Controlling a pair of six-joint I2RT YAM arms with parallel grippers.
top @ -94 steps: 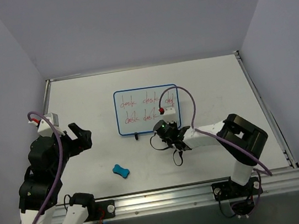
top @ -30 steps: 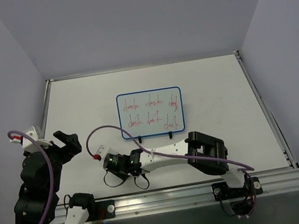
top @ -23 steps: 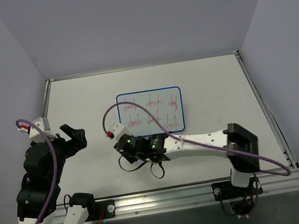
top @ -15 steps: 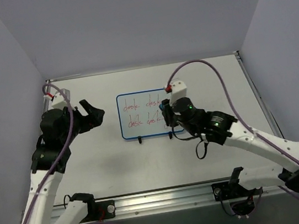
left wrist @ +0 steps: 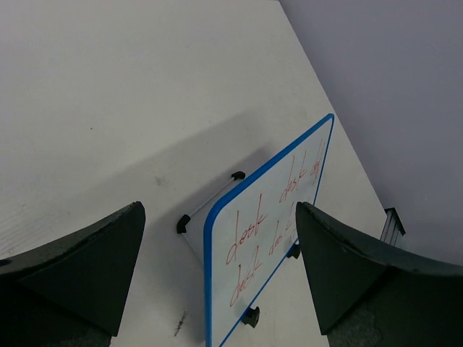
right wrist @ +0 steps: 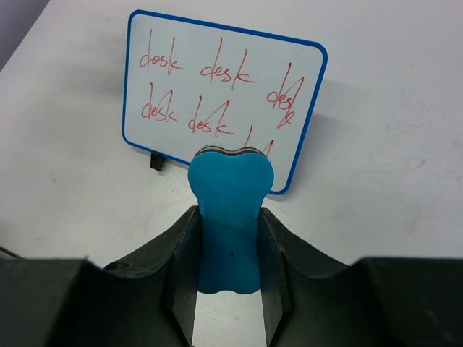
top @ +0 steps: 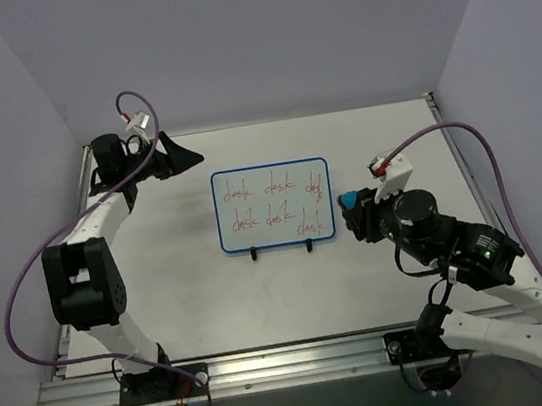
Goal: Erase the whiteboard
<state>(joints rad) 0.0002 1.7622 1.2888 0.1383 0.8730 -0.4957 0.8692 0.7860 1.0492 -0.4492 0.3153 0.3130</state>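
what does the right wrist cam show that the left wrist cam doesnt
Only right wrist: the eraser clamped in the right gripper, and the whiteboard face-on. Only left wrist: the open left gripper, and the whiteboard at a slant with its rear feet. Both: the whiteboard with its red words, and the table.

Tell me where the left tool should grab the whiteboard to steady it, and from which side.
Grip the whiteboard's blue frame at its upper left edge, coming in from the left. It stands propped on black feet, so that thin edge is exposed, and the open left tool is on that side. This likely leaves the writing free for the eraser in the right tool.
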